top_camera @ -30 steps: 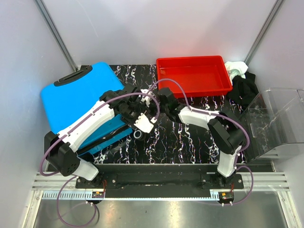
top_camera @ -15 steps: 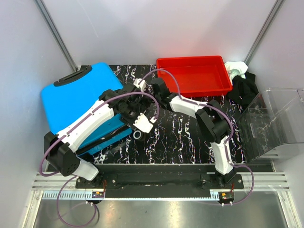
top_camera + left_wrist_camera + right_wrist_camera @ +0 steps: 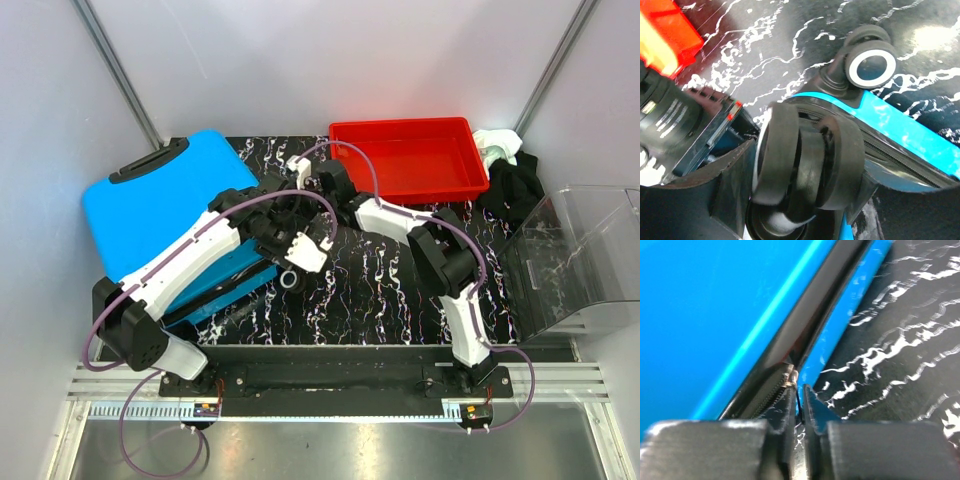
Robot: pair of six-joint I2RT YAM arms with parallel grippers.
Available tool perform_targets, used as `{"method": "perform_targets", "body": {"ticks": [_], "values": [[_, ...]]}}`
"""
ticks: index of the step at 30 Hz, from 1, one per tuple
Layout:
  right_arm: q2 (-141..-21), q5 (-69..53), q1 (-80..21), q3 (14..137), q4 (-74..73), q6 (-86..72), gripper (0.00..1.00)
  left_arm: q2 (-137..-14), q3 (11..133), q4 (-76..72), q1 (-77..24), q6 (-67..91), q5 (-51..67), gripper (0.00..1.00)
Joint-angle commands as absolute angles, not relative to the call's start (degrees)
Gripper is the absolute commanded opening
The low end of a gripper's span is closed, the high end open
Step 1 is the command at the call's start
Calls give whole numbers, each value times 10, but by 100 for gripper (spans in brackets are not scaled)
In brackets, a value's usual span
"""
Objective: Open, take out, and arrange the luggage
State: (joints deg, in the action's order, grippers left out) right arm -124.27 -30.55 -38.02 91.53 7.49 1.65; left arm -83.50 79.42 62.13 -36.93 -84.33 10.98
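Luggage [image 3: 160, 215] lies bright blue, right hand [image 3: 799, 396] pinching its zipper [image 3: 786, 379], left hand's [image 3: 285, 240] state unclear.

Left arm [image 3: 190, 262] and right arm [image 3: 400, 218] both reach one edge of the luggage [image 3: 160, 205].

The luggage [image 3: 150, 210] lies left of the tray [image 3: 420, 160], the bin [image 3: 585, 250] rightmost.

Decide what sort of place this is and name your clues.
Probably a robot test cell, not a home. The left arm and right arm are bolted to a rail at the table edge, plain white walls enclose it, and the luggage, red tray and clear bin look staged.
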Motion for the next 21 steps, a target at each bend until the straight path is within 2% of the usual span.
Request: {"method": "perform_targets", "body": {"ticks": [1,5,8,11,15,21], "values": [[-1172,-177,-349,868,170,-17,36,-794,827,614,-385,-579,110,0],[-1097,-141,-334,789,140,-35,69,-858,891,561,-385,-512,41,0],[-1044,-85,-330,759,86,-48,79,-931,972,556,-386,-469,2,0],[-1002,-20,-321,749,16,-69,83,-990,1054,542,-385,-442,-18,0],[-941,38,-310,718,-27,-86,87,-1047,1101,482,-388,-421,-65,0],[-867,48,-308,662,-44,-85,88,-1165,1199,390,-388,-374,-132,0]]}}
